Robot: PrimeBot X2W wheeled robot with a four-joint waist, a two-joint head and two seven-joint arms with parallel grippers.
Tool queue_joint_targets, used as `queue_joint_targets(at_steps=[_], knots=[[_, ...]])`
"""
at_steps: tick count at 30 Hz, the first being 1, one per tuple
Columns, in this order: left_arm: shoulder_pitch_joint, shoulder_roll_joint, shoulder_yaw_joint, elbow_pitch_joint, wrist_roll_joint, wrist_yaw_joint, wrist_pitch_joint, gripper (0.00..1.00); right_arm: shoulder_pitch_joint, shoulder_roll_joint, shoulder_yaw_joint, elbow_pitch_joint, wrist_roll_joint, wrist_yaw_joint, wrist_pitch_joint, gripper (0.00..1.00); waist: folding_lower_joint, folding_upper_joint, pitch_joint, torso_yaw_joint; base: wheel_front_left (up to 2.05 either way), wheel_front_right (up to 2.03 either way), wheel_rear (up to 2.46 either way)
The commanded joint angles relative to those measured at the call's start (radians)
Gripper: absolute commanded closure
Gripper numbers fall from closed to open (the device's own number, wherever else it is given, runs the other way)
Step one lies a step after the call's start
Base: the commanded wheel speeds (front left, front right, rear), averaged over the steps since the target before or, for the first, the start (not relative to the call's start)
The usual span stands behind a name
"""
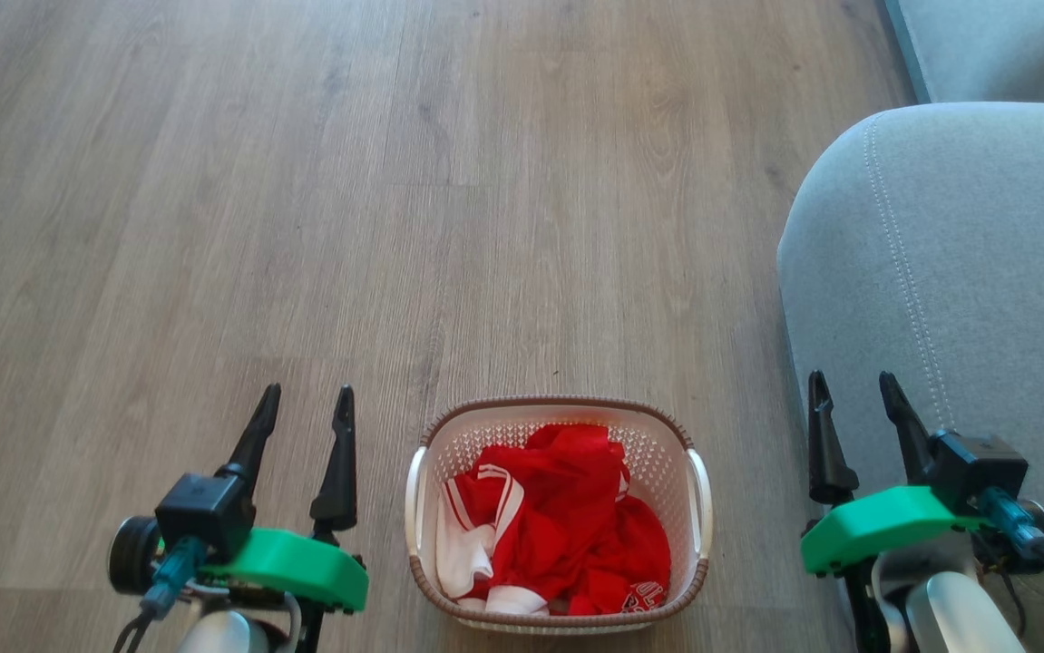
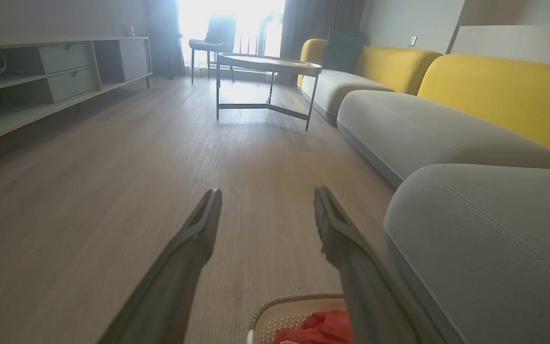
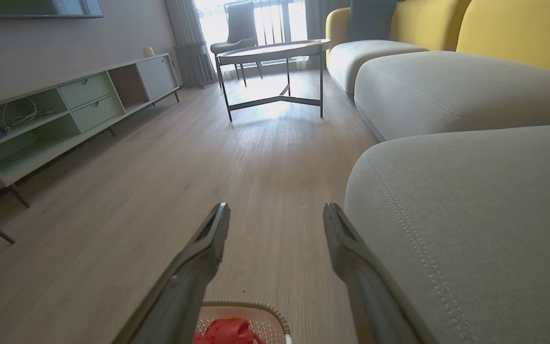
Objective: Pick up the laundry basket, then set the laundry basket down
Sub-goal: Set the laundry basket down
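Observation:
The laundry basket [image 1: 698,508], white perforated plastic with a brown braided rim and white side handles, stands on the wood floor at the bottom centre of the head view, holding red-and-white clothes [image 1: 567,535]. My left gripper [image 1: 306,396] is open, to the basket's left and apart from it. My right gripper [image 1: 851,385] is open, to the basket's right, in front of the grey sofa. A corner of the basket [image 2: 275,308] shows low in the left wrist view between the open left gripper [image 2: 267,196] fingers, and its rim [image 3: 251,305] shows low in the right wrist view below the open right gripper [image 3: 277,210].
A grey sofa [image 1: 966,272] with yellow backrests [image 2: 509,91] runs along the right. A round coffee table [image 2: 267,64] on thin metal legs stands farther ahead, with a chair [image 2: 215,36] behind it. A low TV cabinet [image 3: 64,110] lines the left wall.

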Motion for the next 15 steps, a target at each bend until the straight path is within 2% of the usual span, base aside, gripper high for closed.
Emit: queue_joint_targets(at_steps=[1,15], knots=[[-0.035,-0.004,0.033,-0.036,-0.001,0.000,-0.005,0.00,-0.018,-0.001,0.017,-0.040,-0.008,0.007,-0.012,0.00,0.0001,-0.0001,0.001,0.000,0.00,0.00,0.00],[-0.038,-0.004,0.033,-0.026,-0.019,-0.007,-0.005,0.00,-0.017,-0.001,0.011,-0.035,-0.010,0.007,-0.012,0.00,0.0001,-0.0001,0.008,0.008,0.00,0.00,0.00]])
